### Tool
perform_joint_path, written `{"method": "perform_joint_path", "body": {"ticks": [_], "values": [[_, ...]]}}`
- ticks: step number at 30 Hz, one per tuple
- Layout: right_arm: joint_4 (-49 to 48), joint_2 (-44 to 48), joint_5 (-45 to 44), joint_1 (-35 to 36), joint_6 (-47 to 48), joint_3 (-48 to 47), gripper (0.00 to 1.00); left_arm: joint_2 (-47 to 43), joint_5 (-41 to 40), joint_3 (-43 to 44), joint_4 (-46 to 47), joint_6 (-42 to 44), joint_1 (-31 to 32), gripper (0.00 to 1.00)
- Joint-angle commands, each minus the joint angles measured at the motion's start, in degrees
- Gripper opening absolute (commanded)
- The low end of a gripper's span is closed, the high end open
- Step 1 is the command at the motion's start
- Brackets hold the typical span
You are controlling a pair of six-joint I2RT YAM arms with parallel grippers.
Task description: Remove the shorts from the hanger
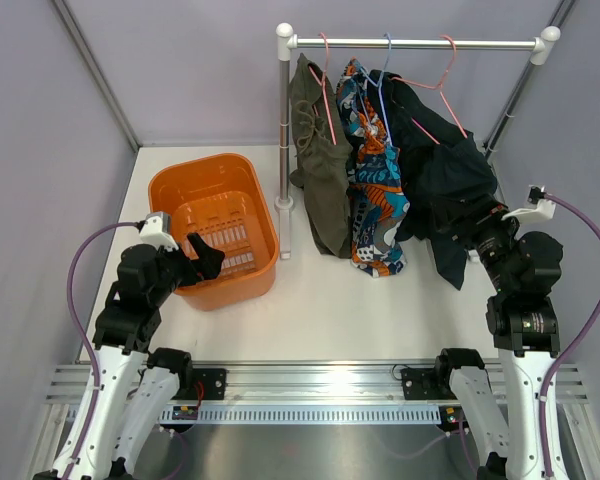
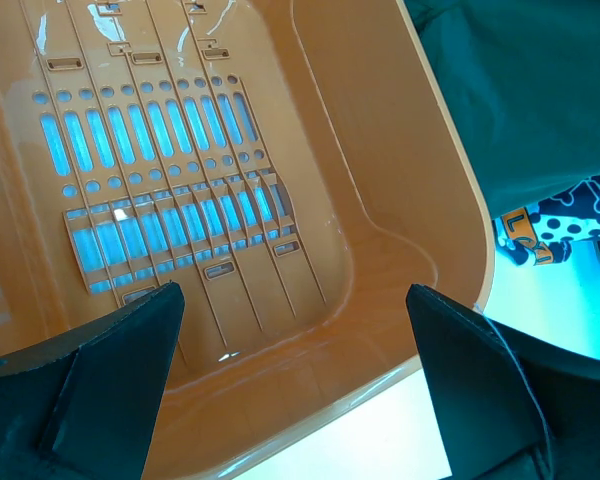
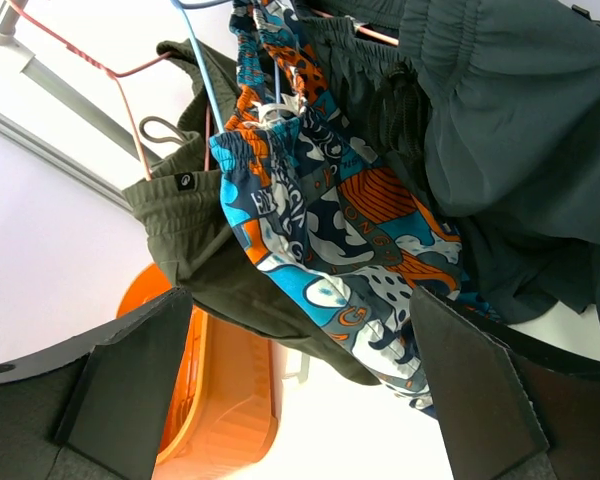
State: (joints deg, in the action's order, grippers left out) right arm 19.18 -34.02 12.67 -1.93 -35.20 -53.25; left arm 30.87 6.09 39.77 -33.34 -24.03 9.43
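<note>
Left gripper (image 2: 295, 292) hangs with fingers spread wide over the orange basket (image 1: 168, 188). Right gripper (image 3: 302, 296), likewise spread and holding nothing, faces the rail (image 1: 420, 44). From the rail hang olive shorts (image 1: 325, 175), patterned shorts (image 1: 375, 195) and, just beside this gripper, black shorts (image 1: 450, 170).

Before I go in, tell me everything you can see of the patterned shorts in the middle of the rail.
The patterned shorts look like thin printed fabric in blue, orange, navy and white, with a gathered elastic waistband. They hang limp from the blue hanger, the middle one on the rail, with the legs trailing low towards the table. I cannot tell whether they touch it. They press against the olive shorts on the left of the top view and the dark shorts on the right.
</note>
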Motion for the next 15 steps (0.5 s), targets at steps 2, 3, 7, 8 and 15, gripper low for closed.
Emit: {"method": "perform_joint_path", "body": {"ticks": [2,3,7,8,15], "values": [[0.2,0.4,-1.3,-0.2,1.5,-1.9,0.99,0.3,1.6,0.0,2.7,0.6,0.2,0.99],[0.8,0.5,-1.9,-0.2,1.9,-2.4,0.99,0.3,1.7,0.0,2.6,0.7,0.2,0.99],[1.9,1.0,-1.6,-0.3,4.1,-3.8,0.99,0.3,1.8,0.0,2.7,0.7,0.2,0.99],[2.3,0.9,-1.9,-0.3,5.0,-4.4,0.99,0.2,1.8,0.0,2.7,0.7,0.2,0.99],[6.9,-2.3,-4.8,-0.3,11.0,-17.4,0.99,0.2,2.3,0.0,2.7,0.7,0.2,0.99]]}}
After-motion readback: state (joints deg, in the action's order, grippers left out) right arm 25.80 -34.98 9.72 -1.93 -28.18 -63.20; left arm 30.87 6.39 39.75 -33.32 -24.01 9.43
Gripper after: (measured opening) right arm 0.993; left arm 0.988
